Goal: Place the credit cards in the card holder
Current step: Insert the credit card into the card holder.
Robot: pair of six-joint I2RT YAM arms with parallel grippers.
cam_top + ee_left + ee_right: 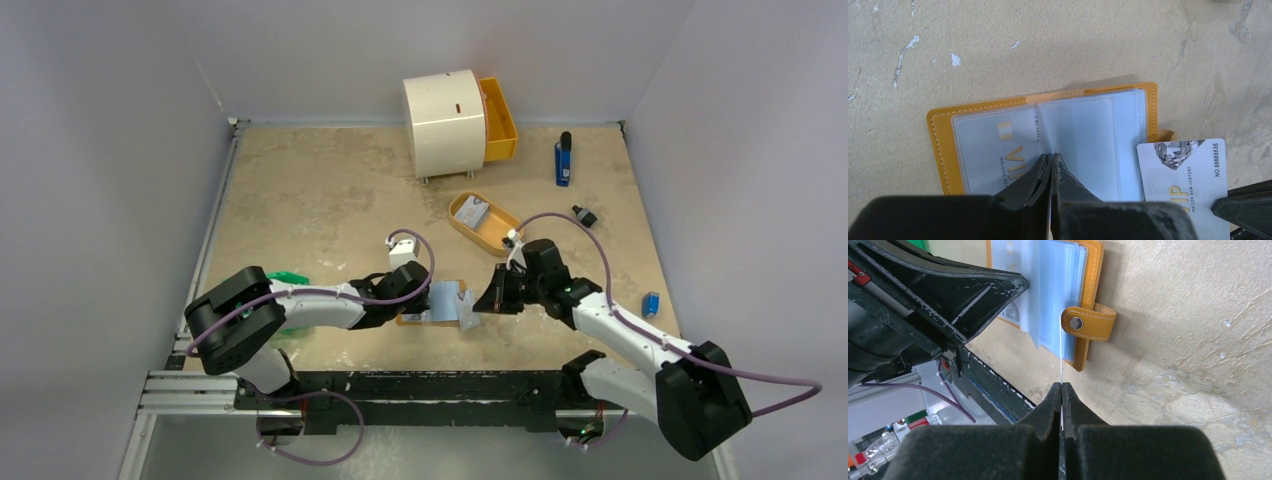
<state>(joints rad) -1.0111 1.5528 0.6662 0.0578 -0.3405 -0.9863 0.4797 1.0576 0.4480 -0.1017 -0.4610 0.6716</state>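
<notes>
The tan card holder [943,150] lies open on the table, its clear sleeves facing up. One pale credit card [993,150] with gold VIP print sits inside the left sleeve. My left gripper [1052,156] is shut at the middle fold, pinching a clear sleeve [1037,295] that stands up from the holder. My right gripper [1062,385] is shut on a second credit card [1188,175], held on edge just right of the holder's right side. In the right wrist view this card [1061,355] shows as a thin white line beside the snap strap [1088,324].
A white round drawer unit [445,120] with an orange drawer stands at the back. An oval tan tray [483,222] lies behind the holder. A blue pen-like item [563,160], a small black item [585,215], a small blue item [651,303] and something green [290,278] lie around.
</notes>
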